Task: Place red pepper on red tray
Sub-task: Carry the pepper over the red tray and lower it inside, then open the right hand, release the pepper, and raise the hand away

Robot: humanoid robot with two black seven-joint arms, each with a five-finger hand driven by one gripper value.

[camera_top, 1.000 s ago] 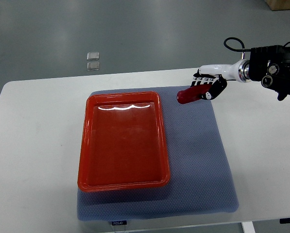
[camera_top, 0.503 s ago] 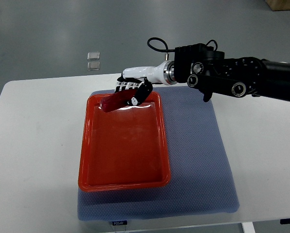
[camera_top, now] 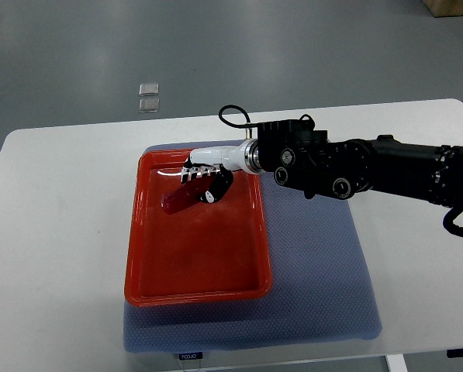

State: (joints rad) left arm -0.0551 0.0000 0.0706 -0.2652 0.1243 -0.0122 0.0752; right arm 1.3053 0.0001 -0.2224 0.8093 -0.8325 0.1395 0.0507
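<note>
One right hand [camera_top: 203,180] grips one red pepper [camera_top: 181,198] over one red tray [camera_top: 196,267].

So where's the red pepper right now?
In the top view, the red pepper is in the right hand, over the far part of the red tray.

Showing no readable text anywhere. Carrying only a small dark label [camera_top: 189,356] at the near edge of the blue mat [camera_top: 316,287], its pale print too tiny and blurred for making out. Bearing no marks on the red tray [camera_top: 138,256] or the white surface [camera_top: 53,256].
</note>
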